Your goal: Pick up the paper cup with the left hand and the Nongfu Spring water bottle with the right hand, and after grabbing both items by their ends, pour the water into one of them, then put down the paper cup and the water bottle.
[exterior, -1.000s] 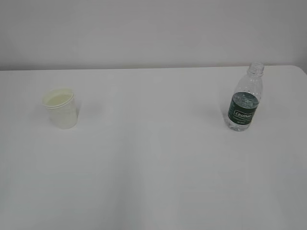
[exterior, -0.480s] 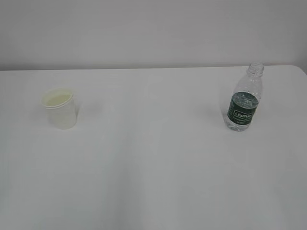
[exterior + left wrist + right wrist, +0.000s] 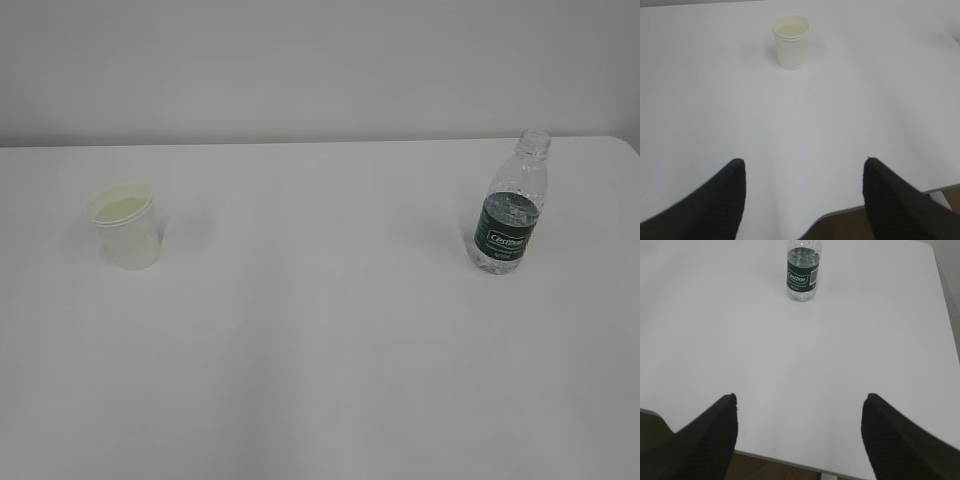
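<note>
Both end effectors wide, empty. Left end effector (image 3: 804, 192): straddle the off-white tapered paper cup (image 3: 791, 41), upper centre, below its rim. Right end effector (image 3: 800, 432): take the clear ribbed green-labelled bottle (image 3: 803, 271) low.

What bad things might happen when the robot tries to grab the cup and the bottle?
1. The water bottle has no cap, so a clumsy grab by the right tool could tip it and spill on the white table.
2. The paper cup looks light and thin; the left tool might knock it over or crush it.
3. The bottle stands near the table's right edge, so a sideways bump could push it off.
</note>
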